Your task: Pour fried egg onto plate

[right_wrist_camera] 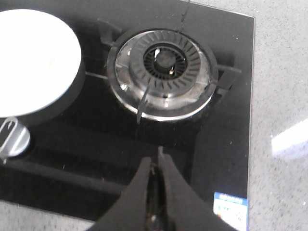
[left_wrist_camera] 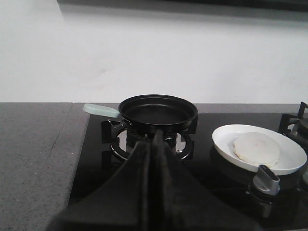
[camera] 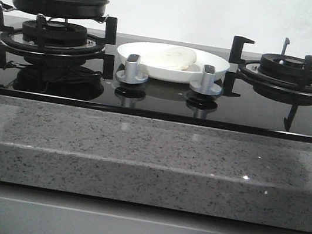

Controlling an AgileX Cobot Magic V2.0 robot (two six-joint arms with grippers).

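Egg: on plate, stove centre
Pan: empty
Grippers: both closed, empty
Advice: retract clear of pan

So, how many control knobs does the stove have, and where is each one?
2. The left knob and the right knob stand side by side on the glass in front of the plate, between the two burners. No others are visible.

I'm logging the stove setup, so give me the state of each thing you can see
fried egg: lying on the plate, yolk hidden
plate: upright between the burners
frying pan: empty, on left burner
right burner: bare, unlit
left hand: shut, holding nothing
right hand: shut, holding nothing
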